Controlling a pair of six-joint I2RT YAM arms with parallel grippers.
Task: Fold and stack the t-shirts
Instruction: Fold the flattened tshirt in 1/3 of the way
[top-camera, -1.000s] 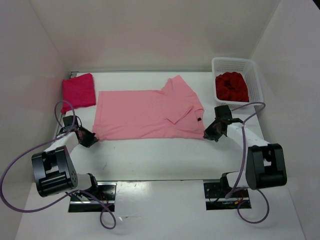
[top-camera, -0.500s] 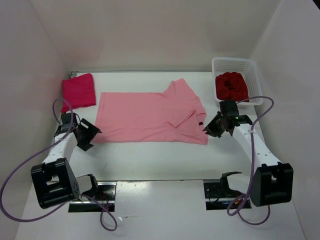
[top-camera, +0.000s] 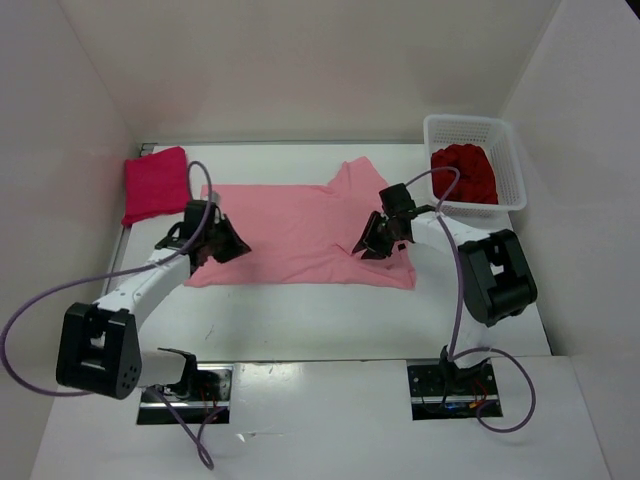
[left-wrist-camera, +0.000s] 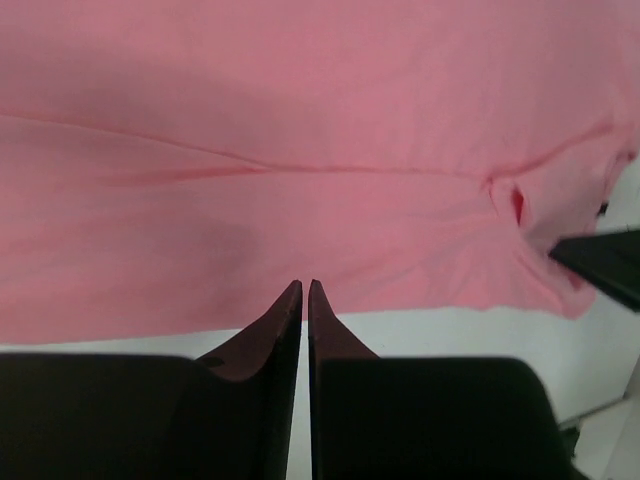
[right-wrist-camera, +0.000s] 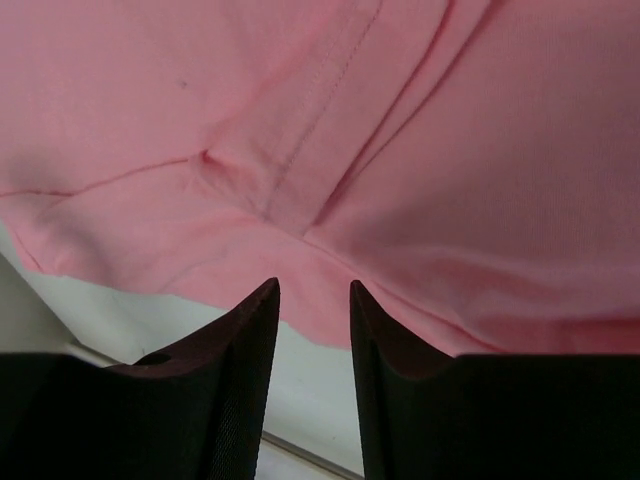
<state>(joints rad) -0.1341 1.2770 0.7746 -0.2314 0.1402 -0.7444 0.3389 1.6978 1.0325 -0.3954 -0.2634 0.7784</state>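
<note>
Mid-fold on the salmon pink t-shirt (top-camera: 300, 235), spread flat across the table (top-camera: 300, 320) with one sleeve turned in near the collar. Folded magenta-red t-shirt (top-camera: 157, 183) at the far left, well apart; dark crimson t-shirt (top-camera: 463, 172) bunched in the white basket (top-camera: 470, 125) at the far right. Left gripper (top-camera: 222, 243) over the near left part of the pink shirt, fingers (left-wrist-camera: 275, 335) pressed almost together with only a slit between, no cloth visibly caught. Right gripper (top-camera: 375, 243) over the turned-in sleeve, fingers (right-wrist-camera: 245, 345) clearly apart, only the hem and bare table showing in the gap.

Likely trouble on the right: closing on a single layer where seam, sleeve and body overlap, and so dragging the sleeve open instead of lifting the whole edge. On the left: lifting with a pinch of nothing, given no fabric seen between those tips, and so hauling the shirt askew from one side alone. Also risks a crooked crease from uneven grips, or sliding the flat shirt along the table rather than folding it
</note>
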